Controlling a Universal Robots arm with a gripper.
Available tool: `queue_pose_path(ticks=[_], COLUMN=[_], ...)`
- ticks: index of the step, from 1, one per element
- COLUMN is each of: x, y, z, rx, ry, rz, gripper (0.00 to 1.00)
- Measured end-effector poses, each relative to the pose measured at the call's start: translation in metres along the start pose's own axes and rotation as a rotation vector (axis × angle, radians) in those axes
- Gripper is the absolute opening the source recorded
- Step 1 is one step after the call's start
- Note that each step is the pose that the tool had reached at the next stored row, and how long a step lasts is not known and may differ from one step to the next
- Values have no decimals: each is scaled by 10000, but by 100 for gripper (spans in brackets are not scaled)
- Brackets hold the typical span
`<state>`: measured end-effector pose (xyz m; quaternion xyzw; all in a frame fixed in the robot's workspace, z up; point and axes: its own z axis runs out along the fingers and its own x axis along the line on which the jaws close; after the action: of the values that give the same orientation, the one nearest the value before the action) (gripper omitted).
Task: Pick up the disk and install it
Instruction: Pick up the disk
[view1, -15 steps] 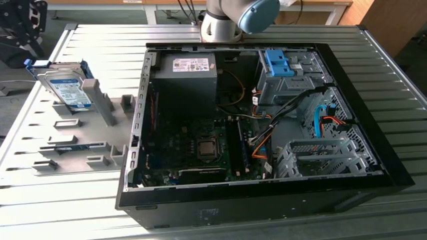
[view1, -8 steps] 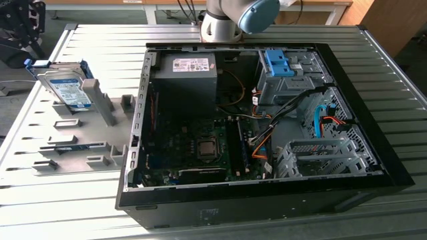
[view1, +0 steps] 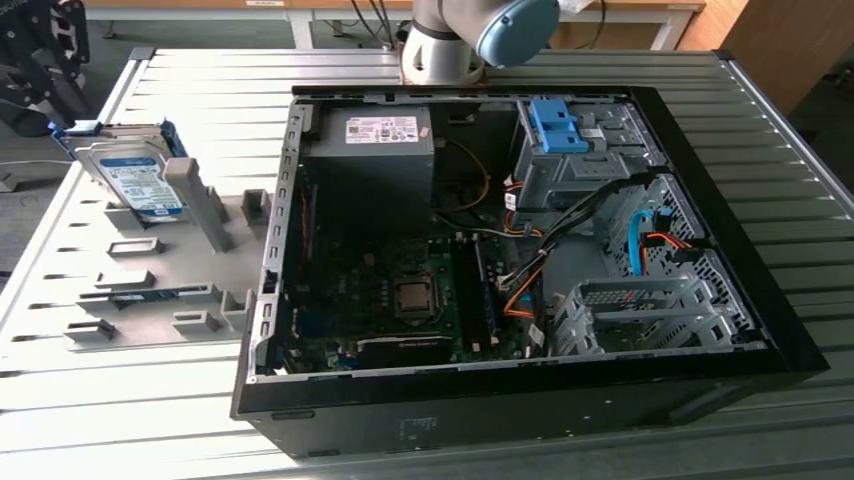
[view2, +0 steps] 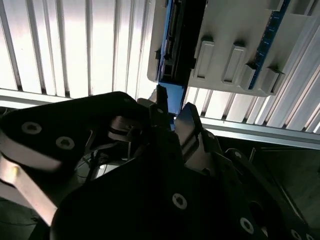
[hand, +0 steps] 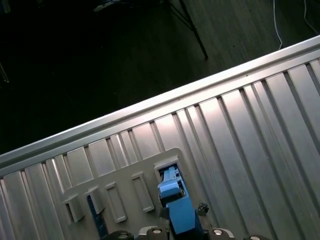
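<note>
**Open gripper above a disk standing in a holder beside an open computer case**

A black computer case (view1: 747, 300) is laid on its side, its cover off, on a ribbed metal table (view1: 200, 80). Just beside the case, on the exterior view's left, a grey slotted holder (view1: 200, 240) is set on the table. The disk (view1: 134, 180) is stood on edge in this holder, on the side away from the case. It is tilted slightly, framed by its blue carrier bracket, and its white-and-blue label is turned toward the exterior camera.

Inside the case, a grey power-supply box (view1: 374, 150) with a white sticker is seen at the far end. A grey drive cage (view1: 574, 170) topped by a blue clip (view1: 558, 125) is seen beside it. A motherboard (view1: 400, 290) is seen nearer the front. The arm's base (view1: 447, 45) is mounted just beyond the case's far side.

In the second wrist view, the gripper (view2: 174, 107) is held over the holder (view2: 235, 45) with its fingers parted. The blue edge of the disk (view2: 167, 65) is seen through the gap between them. Whether the fingers touch the bracket cannot be told. In the first wrist view, the disk (hand: 180, 212) is seen edge-on, rising from the holder (hand: 125, 185).
</note>
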<state>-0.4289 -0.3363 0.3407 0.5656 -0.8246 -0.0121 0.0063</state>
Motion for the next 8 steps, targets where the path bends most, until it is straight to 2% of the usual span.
queue_pose_path(ticks=[1, 2, 3, 6, 8], x=[0, 0, 0, 0, 1], y=[0, 0, 0, -1, 1], z=[3, 6, 11, 24, 28], rx=[2, 2, 3, 4, 12], ry=[3, 6, 11, 25, 28], rz=[-130, -287, -462, -1009, -1198], gripper=[35, 35, 42, 42, 42])
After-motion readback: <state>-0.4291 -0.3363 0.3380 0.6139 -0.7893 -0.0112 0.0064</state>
